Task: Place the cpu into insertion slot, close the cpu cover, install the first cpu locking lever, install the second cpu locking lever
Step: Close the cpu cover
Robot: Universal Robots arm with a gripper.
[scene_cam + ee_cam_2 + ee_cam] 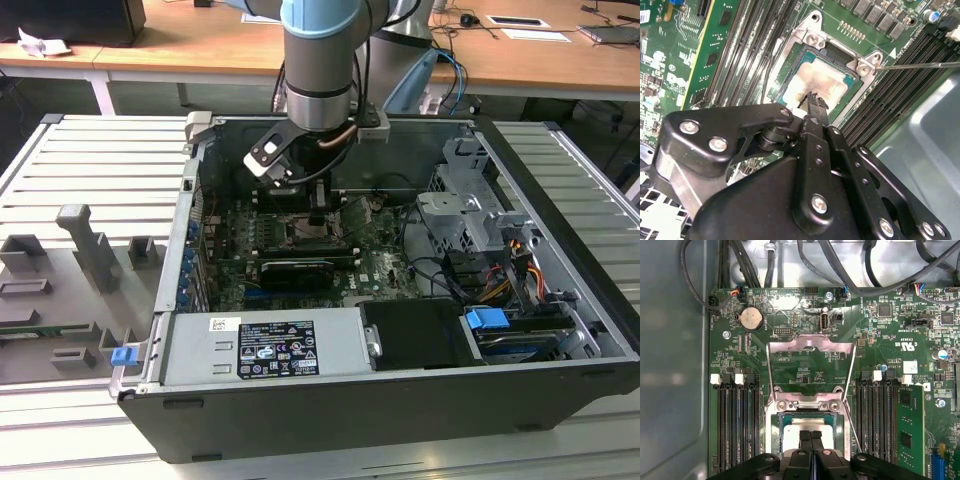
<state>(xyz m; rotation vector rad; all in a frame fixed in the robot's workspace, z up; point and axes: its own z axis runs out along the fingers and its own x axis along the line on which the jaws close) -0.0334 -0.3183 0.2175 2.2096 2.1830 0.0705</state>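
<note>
The cpu [812,79], a square chip with a pale, smudged metal top, lies flat in the insertion slot [773,432] on the green board. The cpu cover [810,346], a silvery frame with a square window, is swung open away from the slot on its hinge. A thin locking lever [920,65] sticks out beside the socket, unlatched. My gripper [813,97] hangs just over the chip's edge, and its black fingers [805,436] are pressed together with nothing between them. In the exterior view the gripper [318,212] reaches down into the open computer case.
Long black memory slots [737,425] flank the socket on both sides, and a green memory card [910,430] stands in one. Cables [805,265] run past the board's edge. A long black card [298,270], a drive cage [465,210] and the power supply [270,345] crowd the case.
</note>
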